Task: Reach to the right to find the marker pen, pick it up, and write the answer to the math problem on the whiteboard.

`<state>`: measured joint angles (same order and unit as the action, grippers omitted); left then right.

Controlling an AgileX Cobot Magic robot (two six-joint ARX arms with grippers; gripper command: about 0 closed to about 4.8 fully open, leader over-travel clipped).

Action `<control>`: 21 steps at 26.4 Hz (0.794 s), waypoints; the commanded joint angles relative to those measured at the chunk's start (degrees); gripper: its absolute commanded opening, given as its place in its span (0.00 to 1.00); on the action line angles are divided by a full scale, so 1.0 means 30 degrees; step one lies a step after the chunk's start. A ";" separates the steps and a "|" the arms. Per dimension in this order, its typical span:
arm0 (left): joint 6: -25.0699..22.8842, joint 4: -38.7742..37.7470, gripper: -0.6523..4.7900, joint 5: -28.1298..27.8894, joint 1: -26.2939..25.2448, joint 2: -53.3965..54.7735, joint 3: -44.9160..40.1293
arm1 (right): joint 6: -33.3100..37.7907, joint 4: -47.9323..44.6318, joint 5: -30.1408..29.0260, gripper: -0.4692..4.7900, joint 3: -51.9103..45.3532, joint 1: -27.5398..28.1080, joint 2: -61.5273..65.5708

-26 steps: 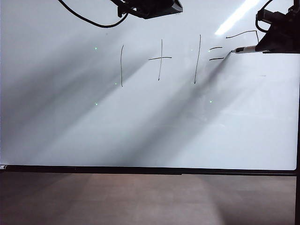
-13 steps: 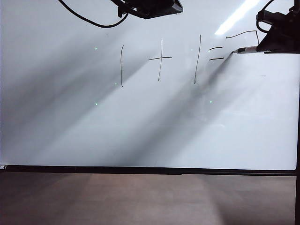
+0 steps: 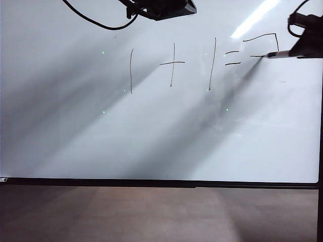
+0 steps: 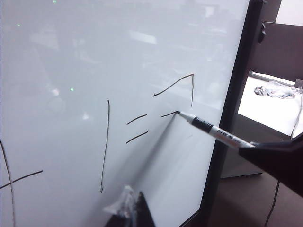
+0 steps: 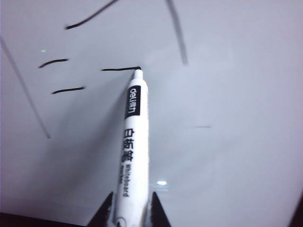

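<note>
Currently the right end effector [image 5: 128, 213] pinches the marker pen [image 5: 131, 151] by the rear of its barrel at the right edge of the whiteboard [image 3: 151, 141], with the pen's long axis running from the jaws toward the board and its tip touching the end of the short middle stroke of the answer [image 4: 177, 92], just right of the math problem [image 3: 176, 63]. The unfinished remainder of the figure lies directly below and beside that tip, so the right arm is judged far nearer. The left end effector [image 3: 161, 7] hangs at the board's top edge, and it is pressed together, holding nothing.
</note>
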<state>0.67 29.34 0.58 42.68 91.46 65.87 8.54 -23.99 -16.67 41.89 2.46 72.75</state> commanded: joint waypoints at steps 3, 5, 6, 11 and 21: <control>-0.0153 0.0073 0.11 0.0029 0.0022 -0.0080 0.0044 | 0.0087 -0.0313 0.0233 0.08 0.0153 0.1224 -0.0022; -0.0146 0.0073 0.11 0.0029 0.0022 -0.0080 0.0044 | 0.0087 -0.0291 -0.0168 0.08 0.0153 0.1690 -0.0022; -0.0146 0.0073 0.11 0.0029 0.0022 -0.0080 0.0044 | 0.0087 -0.0270 -0.0321 0.08 0.0153 0.1821 -0.0022; -0.0146 -0.0044 0.11 0.0029 0.0022 -0.0080 0.0044 | 0.0095 -0.0291 -0.2200 0.08 0.0153 0.2193 -0.0153; -0.0146 -0.0044 0.11 0.0029 0.0022 -0.0080 0.0044 | 0.0160 -0.0226 -0.2106 0.08 0.0138 0.0051 -0.0306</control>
<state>0.67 28.86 0.58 42.68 91.46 65.84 8.73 -23.66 -23.64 41.91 3.55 72.25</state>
